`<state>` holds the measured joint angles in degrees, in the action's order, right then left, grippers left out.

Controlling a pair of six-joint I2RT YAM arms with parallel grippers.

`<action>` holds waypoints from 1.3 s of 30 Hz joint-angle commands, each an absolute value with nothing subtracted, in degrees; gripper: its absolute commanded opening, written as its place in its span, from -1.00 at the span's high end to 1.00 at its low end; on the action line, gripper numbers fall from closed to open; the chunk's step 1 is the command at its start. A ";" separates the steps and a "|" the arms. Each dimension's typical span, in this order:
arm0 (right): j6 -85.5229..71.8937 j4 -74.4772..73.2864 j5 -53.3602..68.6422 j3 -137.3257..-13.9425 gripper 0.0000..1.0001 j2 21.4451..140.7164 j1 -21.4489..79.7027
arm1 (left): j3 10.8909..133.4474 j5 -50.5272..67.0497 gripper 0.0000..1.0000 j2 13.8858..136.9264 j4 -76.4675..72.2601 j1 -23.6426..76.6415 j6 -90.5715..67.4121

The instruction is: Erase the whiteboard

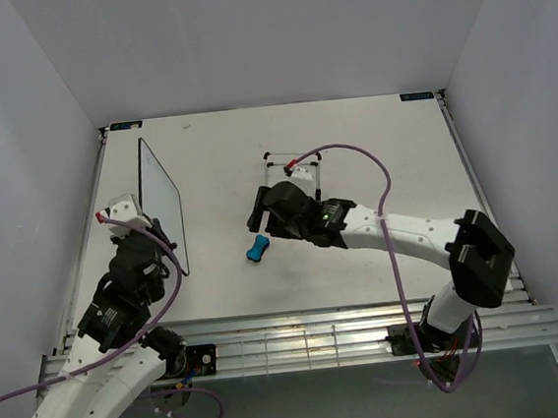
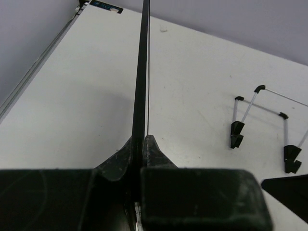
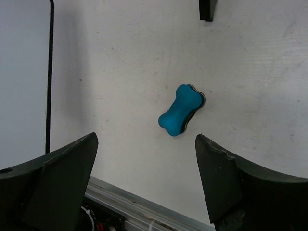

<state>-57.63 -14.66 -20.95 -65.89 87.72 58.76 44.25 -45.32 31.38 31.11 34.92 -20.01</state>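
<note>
The whiteboard (image 1: 160, 203) is held upright above the left of the table, and the face that shows looks blank. My left gripper (image 1: 167, 245) is shut on its near rim. In the left wrist view the board (image 2: 141, 72) runs edge-on between my closed fingers (image 2: 155, 149). The blue bone-shaped eraser (image 1: 256, 249) lies flat on the table to the right of the board. My right gripper (image 1: 262, 224) hovers over it, open and empty. In the right wrist view the eraser (image 3: 182, 109) lies just beyond the gap of my gripper (image 3: 144, 144), and the board (image 3: 24, 72) is at the left.
The thin silver wire stand (image 1: 293, 166) sits on the table behind my right wrist; it also shows in the left wrist view (image 2: 262, 120), and one foot shows in the right wrist view (image 3: 207, 9). The table's metal front rail (image 1: 301, 330) lies near the eraser. Grey walls enclose the table.
</note>
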 commanded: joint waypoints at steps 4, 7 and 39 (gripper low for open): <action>-68.72 -23.72 -30.31 -77.94 -0.74 99.83 62.58 | 42.72 -39.74 1.00 25.32 20.57 34.45 -16.53; -71.45 -30.30 -34.35 -84.60 -0.75 106.42 64.07 | 41.57 -37.45 1.00 24.26 19.43 34.37 -15.12; -79.10 -42.45 -38.76 -97.29 -0.33 124.89 65.21 | 42.19 -27.77 1.00 26.01 20.92 34.37 -16.35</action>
